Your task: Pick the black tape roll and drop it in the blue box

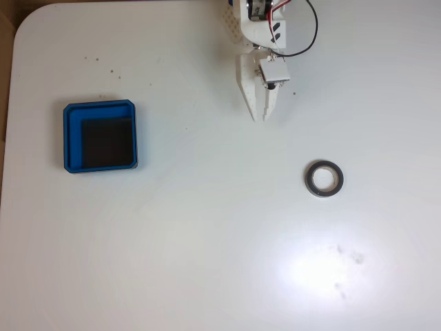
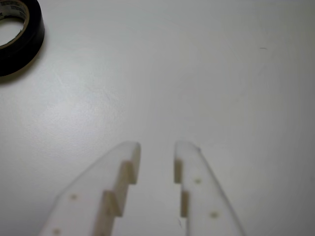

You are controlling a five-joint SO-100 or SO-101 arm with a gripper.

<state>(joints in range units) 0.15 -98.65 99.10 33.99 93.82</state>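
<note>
The black tape roll [image 1: 310,181] lies flat on the white table at the right of the fixed view; the wrist view catches it in the top left corner [image 2: 22,59]. The blue box [image 1: 72,141] sits at the left of the fixed view, its black floor bare. My white gripper [image 1: 262,117] hangs over the table near the top centre, fingertips pointing down the picture, up and to the left of the roll and well apart from it. In the wrist view the gripper [image 2: 156,147] stands slightly open, a narrow gap between the fingers [image 2: 123,167] and nothing in it.
Red and black wires [image 1: 313,31] loop off the arm at the top of the fixed view. The table's left edge [image 1: 8,138] runs close to the box. A few small dark specks [image 1: 348,256] mark the tabletop.
</note>
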